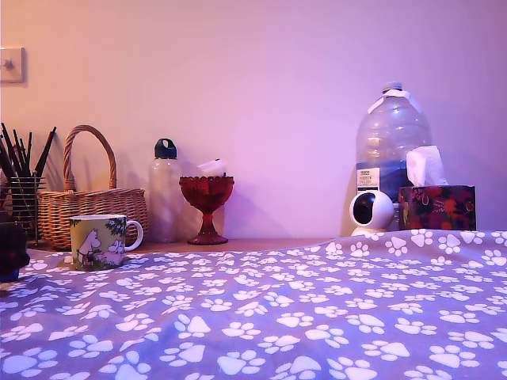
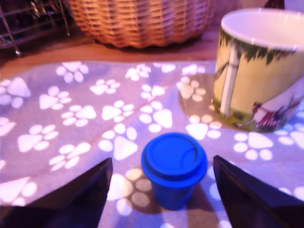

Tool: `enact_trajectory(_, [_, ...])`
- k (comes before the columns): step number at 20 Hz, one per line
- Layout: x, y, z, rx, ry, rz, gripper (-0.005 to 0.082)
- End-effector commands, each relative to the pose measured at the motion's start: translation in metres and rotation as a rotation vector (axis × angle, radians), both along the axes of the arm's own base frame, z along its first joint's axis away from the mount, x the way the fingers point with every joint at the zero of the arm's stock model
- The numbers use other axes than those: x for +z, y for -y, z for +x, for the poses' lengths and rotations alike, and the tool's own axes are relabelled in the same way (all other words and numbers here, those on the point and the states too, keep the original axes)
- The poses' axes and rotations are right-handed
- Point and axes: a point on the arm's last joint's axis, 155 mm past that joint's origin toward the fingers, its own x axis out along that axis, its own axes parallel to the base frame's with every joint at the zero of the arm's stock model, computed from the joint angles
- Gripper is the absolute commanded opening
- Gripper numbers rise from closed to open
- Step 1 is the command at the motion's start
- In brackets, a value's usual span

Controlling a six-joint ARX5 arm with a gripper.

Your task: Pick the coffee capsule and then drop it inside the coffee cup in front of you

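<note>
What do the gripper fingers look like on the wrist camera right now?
The gripper shows only as two dark, near-black fingers with smooth flat faces, tapering to wedge-like points. No cables, markings or pads are visible on them. In the exterior view a dark, blurred block at the left edge may be the arm; its details cannot be told.

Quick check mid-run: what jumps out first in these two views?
In the wrist view, the blue coffee capsule stands rim-up on the paw-print cloth between the open gripper fingers, untouched. The coffee cup stands just beyond it. In the exterior view, the red goblet and big water bottle stand out by the wall.
</note>
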Motion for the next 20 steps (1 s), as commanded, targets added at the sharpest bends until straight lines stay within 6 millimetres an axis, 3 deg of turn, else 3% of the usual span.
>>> enact_trajectory(1, [-0.005, 0.001, 0.005, -0.008, -0.003, 0.014, 0.0614])
enact_trajectory(11, [-0.018, 0.001, 0.017, -0.026, -0.056, 0.023, 0.0578])
enact_trajectory(20, [-0.022, 0.007, 0.015, -0.058, -0.072, 0.009, 0.0228])
